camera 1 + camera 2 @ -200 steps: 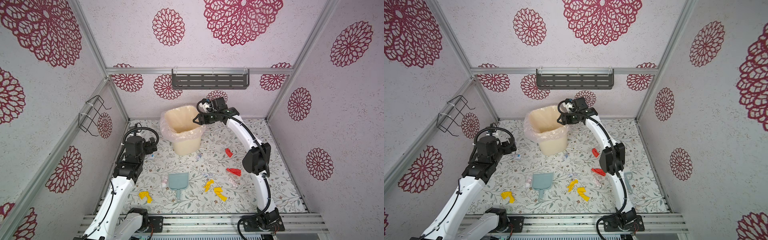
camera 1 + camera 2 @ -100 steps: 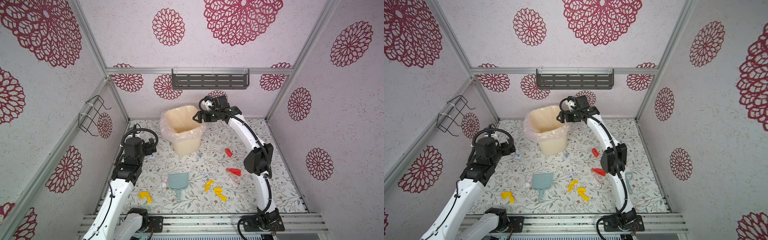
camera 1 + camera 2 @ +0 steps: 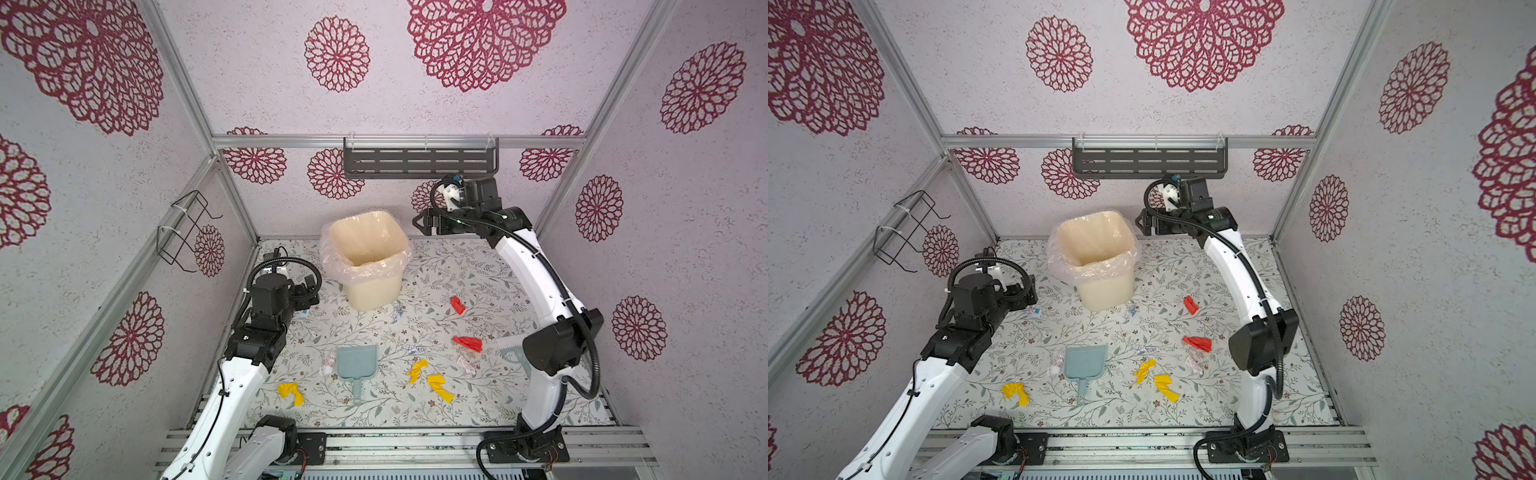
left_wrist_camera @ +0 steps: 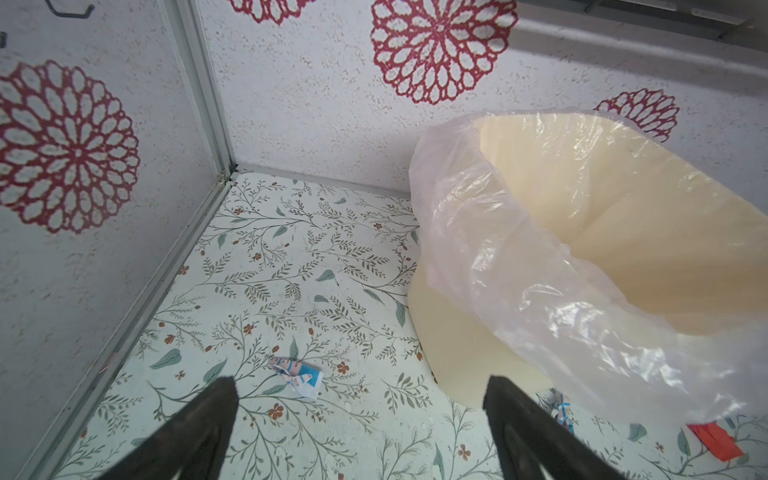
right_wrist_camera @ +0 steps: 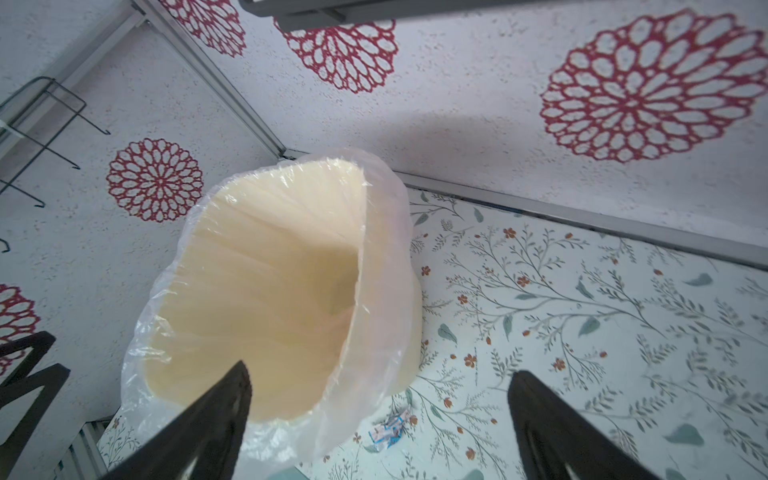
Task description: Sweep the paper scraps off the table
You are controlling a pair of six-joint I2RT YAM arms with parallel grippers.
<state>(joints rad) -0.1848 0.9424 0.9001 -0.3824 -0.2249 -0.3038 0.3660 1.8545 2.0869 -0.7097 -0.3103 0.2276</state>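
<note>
In a top view, basically nothing's swept yet, I'd say: paper scraps (image 3: pixel 468 343) lie all over the table (image 3: pixel 478 266) in front of the bin (image 3: pixel 365 257), and the dustpan (image 3: pixel 356 363) sits idle among them.

Left wrist: my left gripper (image 4: pixel 360 386) is spread wide and empty, with a printed scrap (image 4: pixel 297 374) just beside the bin's base.

Right wrist: my right gripper (image 5: pixel 381 374) is gaping too, empty, high by the bin's rim.

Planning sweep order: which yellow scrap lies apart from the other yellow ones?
The yellow scrap left of the dustpan in both top views; the other two lie close together on its right.
</note>
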